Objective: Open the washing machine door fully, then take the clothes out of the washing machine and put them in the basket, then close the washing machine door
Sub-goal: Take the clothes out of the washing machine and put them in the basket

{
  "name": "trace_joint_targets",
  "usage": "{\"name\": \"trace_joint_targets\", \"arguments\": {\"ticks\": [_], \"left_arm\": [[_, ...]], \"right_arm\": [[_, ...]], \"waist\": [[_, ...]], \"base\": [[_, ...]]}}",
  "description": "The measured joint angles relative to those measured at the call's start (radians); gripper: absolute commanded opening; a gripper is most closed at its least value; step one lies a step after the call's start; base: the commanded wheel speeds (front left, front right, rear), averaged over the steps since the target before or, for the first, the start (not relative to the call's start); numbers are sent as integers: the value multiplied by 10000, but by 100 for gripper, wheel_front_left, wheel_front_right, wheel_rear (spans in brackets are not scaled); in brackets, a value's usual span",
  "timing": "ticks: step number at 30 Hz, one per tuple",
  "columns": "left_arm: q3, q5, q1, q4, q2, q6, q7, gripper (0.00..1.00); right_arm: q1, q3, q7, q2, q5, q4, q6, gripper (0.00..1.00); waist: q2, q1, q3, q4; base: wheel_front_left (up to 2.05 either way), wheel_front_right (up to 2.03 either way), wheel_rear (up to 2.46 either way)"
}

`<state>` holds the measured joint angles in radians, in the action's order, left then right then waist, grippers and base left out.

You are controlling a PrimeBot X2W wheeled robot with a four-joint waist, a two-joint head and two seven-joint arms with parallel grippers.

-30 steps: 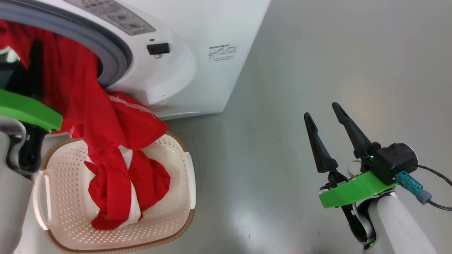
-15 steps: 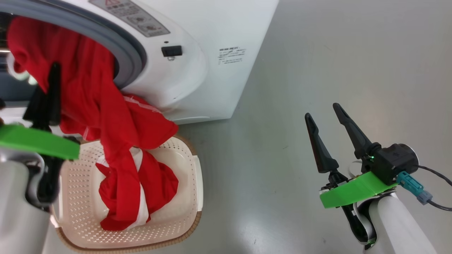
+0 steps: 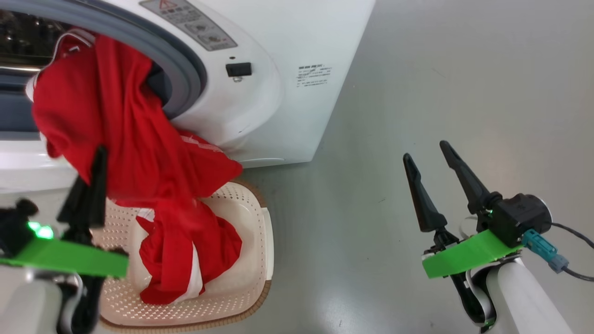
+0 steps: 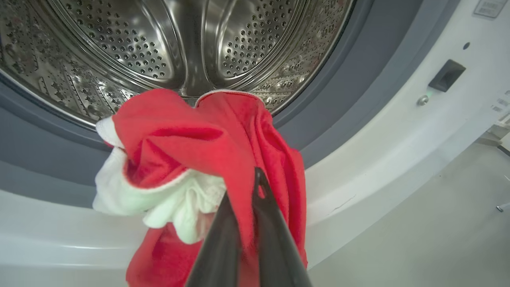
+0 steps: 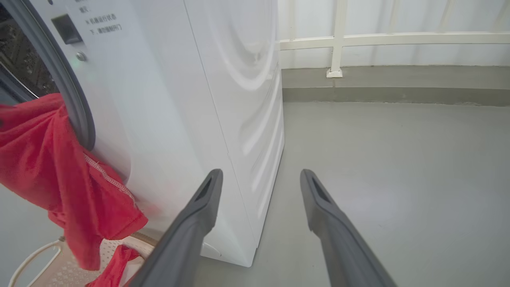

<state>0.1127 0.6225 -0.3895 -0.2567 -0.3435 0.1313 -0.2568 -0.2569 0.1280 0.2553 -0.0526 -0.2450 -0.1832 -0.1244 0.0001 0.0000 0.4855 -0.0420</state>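
The white washing machine [image 3: 287, 41] stands open at the upper left, with its grey gasket [image 3: 185, 69] and steel drum [image 4: 191, 48] showing. The washing machine door is out of view. Red clothes [image 3: 130, 139] with white parts hang from the drum's mouth down into the cream basket [image 3: 265, 250] on the floor below it. My left gripper [image 3: 98, 160] is shut on the red clothes [image 4: 191, 135] just outside the opening; its fingers [image 4: 263, 223] pinch the fabric. My right gripper [image 3: 426, 152] hovers open and empty over the floor to the right.
The grey floor [image 3: 441, 83] stretches to the right of the machine. In the right wrist view, the right gripper [image 5: 261, 175] points past the machine's side panel [image 5: 239, 99] toward a low kerb and white railing [image 5: 338, 44]. The door latch slot [image 3: 238, 69] sits on the front panel.
The head camera has shifted. My left gripper has drawn back and down from the drum, pulling the red clothes further out above the basket. The right gripper has stayed in place.
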Motion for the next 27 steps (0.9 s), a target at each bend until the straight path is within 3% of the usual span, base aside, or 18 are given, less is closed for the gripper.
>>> {"name": "trace_joint_targets", "arguments": {"ticks": [17, 27], "left_arm": [[240, 100, 1406, -153, 263, 0, 0, 0], [995, 115, 1466, -1127, 372, 0, 2, 0]], "right_arm": [[83, -15, 0, 0, 44, -31, 0, 100], [79, 15, 0, 0, 84, -48, 0, 100]], "waist": [[0, 0, 5, 118], [0, 0, 92, 108]], "base": [[0, 0, 0], [0, 0, 0]]}}
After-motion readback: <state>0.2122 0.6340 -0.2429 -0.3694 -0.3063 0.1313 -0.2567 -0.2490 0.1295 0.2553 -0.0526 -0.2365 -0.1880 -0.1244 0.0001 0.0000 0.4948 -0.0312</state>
